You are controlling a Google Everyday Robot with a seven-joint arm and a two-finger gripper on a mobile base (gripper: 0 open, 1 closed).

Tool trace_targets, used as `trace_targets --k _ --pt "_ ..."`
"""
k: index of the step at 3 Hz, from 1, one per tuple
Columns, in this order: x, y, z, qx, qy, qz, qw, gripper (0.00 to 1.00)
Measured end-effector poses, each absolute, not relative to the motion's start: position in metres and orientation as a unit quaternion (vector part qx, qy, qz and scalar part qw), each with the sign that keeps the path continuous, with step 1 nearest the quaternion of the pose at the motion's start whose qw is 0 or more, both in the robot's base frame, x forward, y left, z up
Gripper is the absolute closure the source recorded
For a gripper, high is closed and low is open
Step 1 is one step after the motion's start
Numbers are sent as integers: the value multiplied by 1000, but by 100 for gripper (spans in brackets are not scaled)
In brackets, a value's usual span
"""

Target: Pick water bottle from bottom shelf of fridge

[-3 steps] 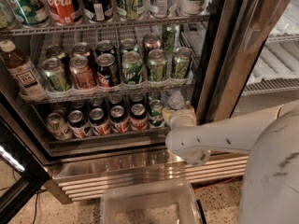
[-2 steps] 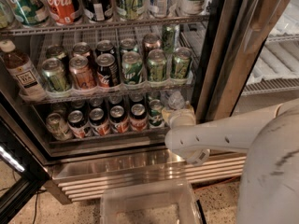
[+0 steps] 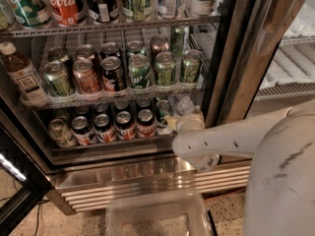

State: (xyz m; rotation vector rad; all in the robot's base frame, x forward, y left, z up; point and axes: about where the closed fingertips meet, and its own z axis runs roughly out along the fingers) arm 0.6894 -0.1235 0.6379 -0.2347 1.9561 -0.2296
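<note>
The fridge (image 3: 253,58) stands open. Its dark post (image 3: 221,58) closes the bay on the right, and the door (image 3: 15,200) is swung out at lower left. The water bottle (image 3: 183,105) stands at the right end of the bottom shelf (image 3: 98,146), just beside the post, with a can (image 3: 162,113) close on its left. The tool (image 3: 185,122) is at the shelf's front edge, right at the bottle's foot. It is open, but I cannot tell whether it has hold of the bottle. The white arm (image 3: 221,141) reaches in from the right, low over the steel sill (image 3: 123,171).

Room is tight. The rim of the middle shelf (image 3: 113,97) runs just above the bottle's top, the post bounds the right and cans bound the left. Only the front is open.

The bottom shelf holds one water bottle, a front row of five cans (image 3: 103,127) and the one beside the bottle. The cans behind are too dim to count. The middle shelf has six cans (image 3: 139,70) in front, about six behind, and one tea bottle (image 3: 22,75) at its left end. The top shelf (image 3: 123,26) shows the lower parts of six bottles (image 3: 66,4), with a seventh cut off at the left edge. One clear bin (image 3: 118,218) sits on the floor before the louvred base (image 3: 147,183). Right of the post, a second bay shows wire racks (image 3: 290,77).
</note>
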Motion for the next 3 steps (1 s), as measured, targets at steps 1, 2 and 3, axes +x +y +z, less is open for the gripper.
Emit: trace_targets --k 1,2,3 --pt "693 -121 635 -103 828 -97 542 15" --pt "696 -119 635 -107 830 -98 539 34" --pt "700 -119 634 -109 831 -100 536 57"
